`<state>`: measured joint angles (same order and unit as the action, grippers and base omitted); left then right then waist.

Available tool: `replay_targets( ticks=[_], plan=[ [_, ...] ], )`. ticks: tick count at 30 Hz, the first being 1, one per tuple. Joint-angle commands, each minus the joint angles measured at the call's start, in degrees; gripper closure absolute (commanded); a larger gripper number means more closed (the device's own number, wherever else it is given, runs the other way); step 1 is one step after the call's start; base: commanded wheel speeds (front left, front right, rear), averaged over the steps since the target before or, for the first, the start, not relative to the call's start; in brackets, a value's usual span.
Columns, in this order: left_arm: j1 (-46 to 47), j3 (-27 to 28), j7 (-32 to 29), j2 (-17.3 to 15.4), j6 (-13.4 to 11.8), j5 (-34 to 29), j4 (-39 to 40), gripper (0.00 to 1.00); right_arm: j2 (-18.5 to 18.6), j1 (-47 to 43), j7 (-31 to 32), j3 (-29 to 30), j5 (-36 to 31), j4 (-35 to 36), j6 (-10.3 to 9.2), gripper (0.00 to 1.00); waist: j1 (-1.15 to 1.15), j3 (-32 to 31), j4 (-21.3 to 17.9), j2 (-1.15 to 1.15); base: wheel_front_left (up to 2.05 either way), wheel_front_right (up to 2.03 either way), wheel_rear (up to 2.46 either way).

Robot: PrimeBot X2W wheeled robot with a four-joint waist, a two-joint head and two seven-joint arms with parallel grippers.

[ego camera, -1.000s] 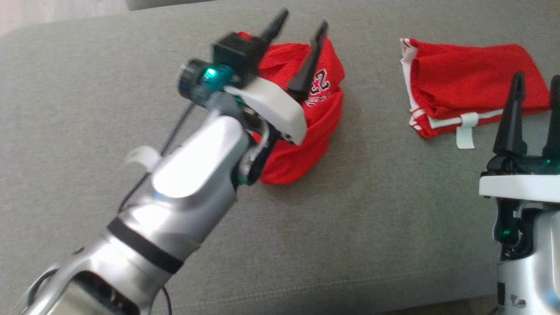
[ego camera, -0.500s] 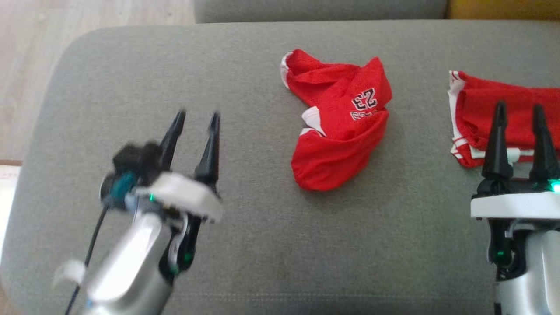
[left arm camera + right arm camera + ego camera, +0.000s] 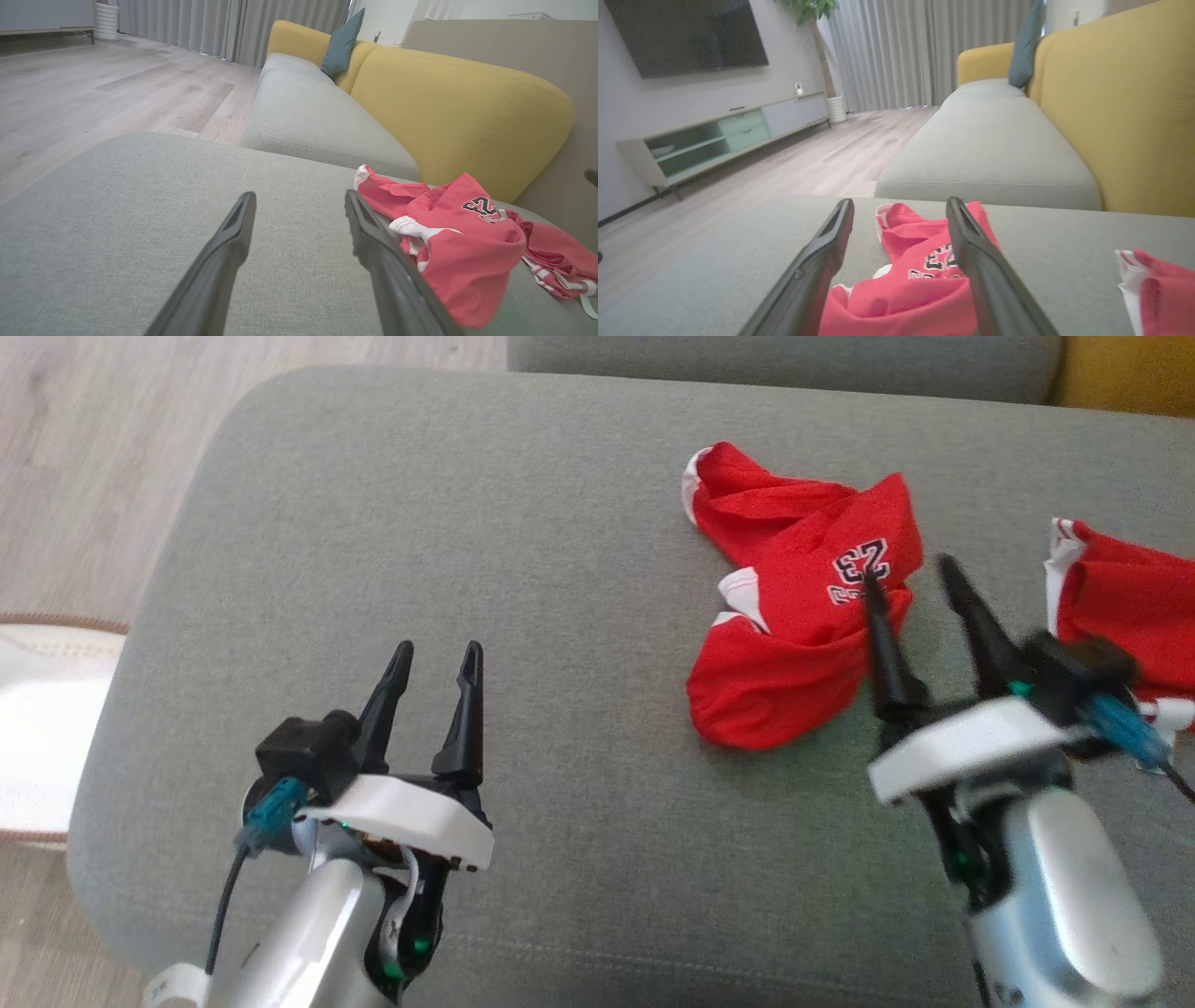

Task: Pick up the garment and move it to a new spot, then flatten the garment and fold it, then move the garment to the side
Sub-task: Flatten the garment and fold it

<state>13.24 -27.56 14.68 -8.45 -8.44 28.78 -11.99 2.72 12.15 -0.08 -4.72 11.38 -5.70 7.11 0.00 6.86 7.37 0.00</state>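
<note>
Left claw [image 3: 439, 651]: nearest the robot, low over bare grey sofa cushion [image 3: 560, 569]. Fingers spread, nothing between them. Well apart from the cloth.

Right claw [image 3: 907, 571]: fingers spread, empty. Its left finger lies across the garment's right edge in the head view, the other over cushion just beside it. Cannot tell whether the tips touch the cloth.

Garment [image 3: 794, 644]: red, white trim, a printed number facing up. It sits crumpled in a heap on the cushion, right of centre. The right wrist view has it directly under and between the fingers.

Second red piece [image 3: 1130, 607]: on the same cushion, right of the garment and apart from it.

Beyond: another grey seat, a yellow backrest [image 3: 458, 107] and wood floor [image 3: 84, 448] to the left.

Judgement: the step in hand is the right claw's reach for a pick-up; nothing is lifted, flattened or folded yet.

Notes for doing it well:
- Go for a raised ridge of the heap, not a flat spot.
- Drive the tips into the cloth before closing, so more than one thin layer is caught.
- Keep clear of the second red piece.
- Lift straight up, so the heap hangs open.
- There is bare cushion towards the left claw for laying it out.
</note>
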Motion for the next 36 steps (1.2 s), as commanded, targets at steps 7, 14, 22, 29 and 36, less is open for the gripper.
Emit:
replay_targets(
  ticks=[7,14,22,29,36],
  plan=[
    [2.4,3.8,0.3,2.6,2.9,-2.3,-0.4,0.00,0.2,13.9,10.3,-6.6,-3.7,-10.3,0.37,0.00,0.00,1.8,3.4,0.00,0.00,0.00,0.00],
    [3.0,4.5,0.3,4.3,4.7,-3.2,-1.7,0.00,0.2,20.8,16.4,-5.1,-8.7,-22.3,0.37,0.00,0.00,3.4,6.1,0.00,0.00,0.00,0.00],
    [3.2,5.7,0.3,5.3,6.1,-3.9,-2.5,0.00,0.2,23.5,19.6,-1.2,-14.9,-31.9,0.37,0.00,0.00,5.3,8.1,0.00,0.00,0.00,0.00],
    [3.7,5.6,0.3,5.5,6.6,-3.9,-2.8,0.00,0.2,25.4,17.7,-0.4,-16.4,-36.9,0.37,0.00,0.00,6.8,8.7,0.00,0.00,0.00,0.00],
    [4.2,4.6,0.3,5.6,5.9,-2.9,-2.7,0.00,0.2,28.1,11.9,-1.6,-14.4,-40.2,0.37,1.00,0.00,6.8,8.4,0.00,0.00,0.00,0.00]
  ],
)
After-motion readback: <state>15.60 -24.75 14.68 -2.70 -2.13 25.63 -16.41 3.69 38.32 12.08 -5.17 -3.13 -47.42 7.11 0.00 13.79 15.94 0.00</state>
